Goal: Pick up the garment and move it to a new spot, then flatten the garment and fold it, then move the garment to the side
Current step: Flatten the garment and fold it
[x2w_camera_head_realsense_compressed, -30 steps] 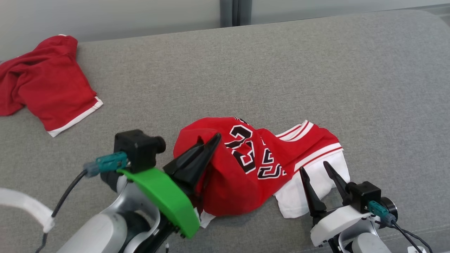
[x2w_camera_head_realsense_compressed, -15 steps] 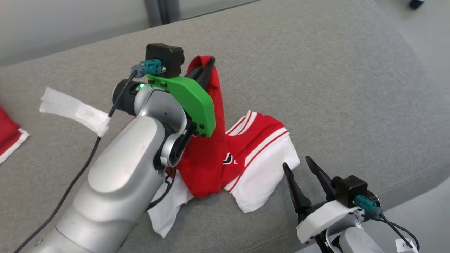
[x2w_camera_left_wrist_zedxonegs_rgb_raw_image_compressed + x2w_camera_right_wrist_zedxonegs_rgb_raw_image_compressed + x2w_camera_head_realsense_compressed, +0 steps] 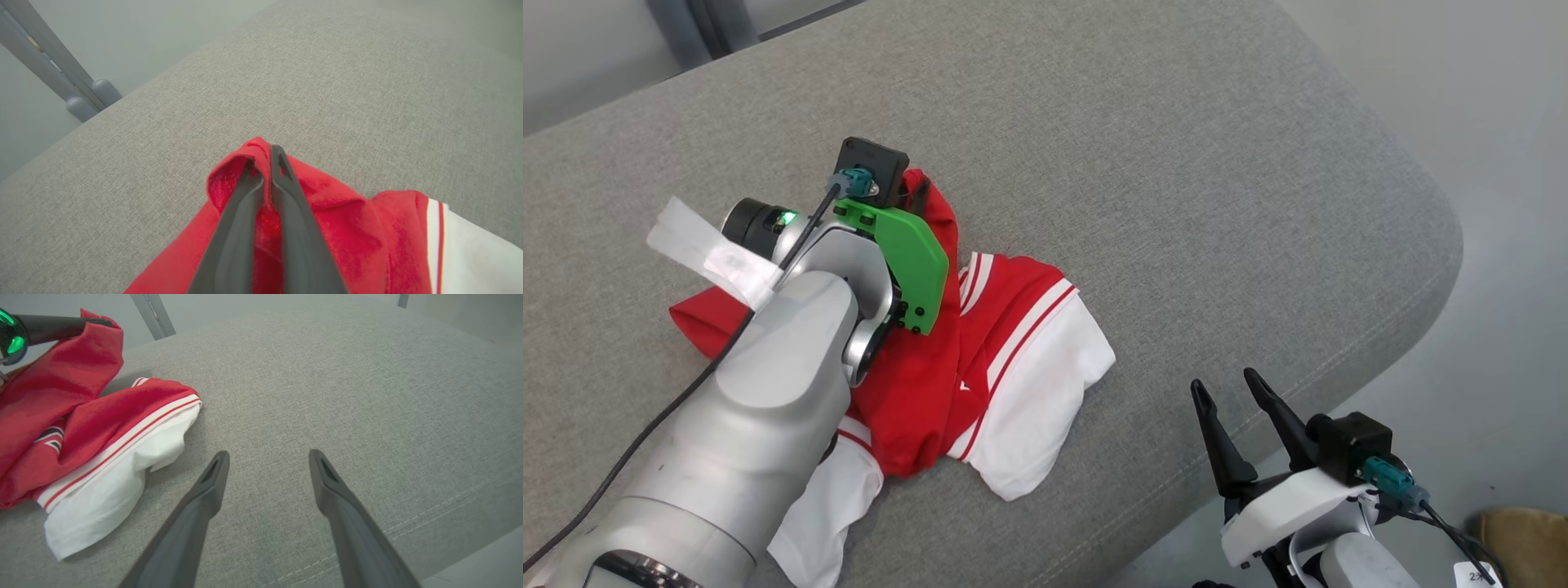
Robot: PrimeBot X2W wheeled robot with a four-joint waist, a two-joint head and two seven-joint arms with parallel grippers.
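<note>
The garment [image 3: 1021, 343], a red jersey with white trim and a white panel, lies crumpled on the grey cushion [image 3: 1143, 163]. My left gripper [image 3: 921, 189] is shut on a red fold at the garment's far end and holds that fold raised off the cushion. In the left wrist view the two dark fingers [image 3: 282, 196] pinch the red cloth [image 3: 335, 212] between them. My right gripper [image 3: 1223, 380] stands open near the cushion's front edge, to the right of the garment and apart from it. Its fingers [image 3: 208, 486] are spread over bare cushion, with the garment [image 3: 102, 428] at their left.
The cushion's rounded right edge [image 3: 1437, 237] drops to a pale floor [image 3: 1503, 343]. A tan object [image 3: 1523, 531] lies on the floor at the lower right. White tape [image 3: 711, 253] wraps the left arm's cable. A grey post [image 3: 81, 102] stands behind the cushion.
The camera has turned right, and the other red cloth has left the picture. My left gripper, shut on a red fold, has lowered it and drawn the garment out. The right gripper stays open.
</note>
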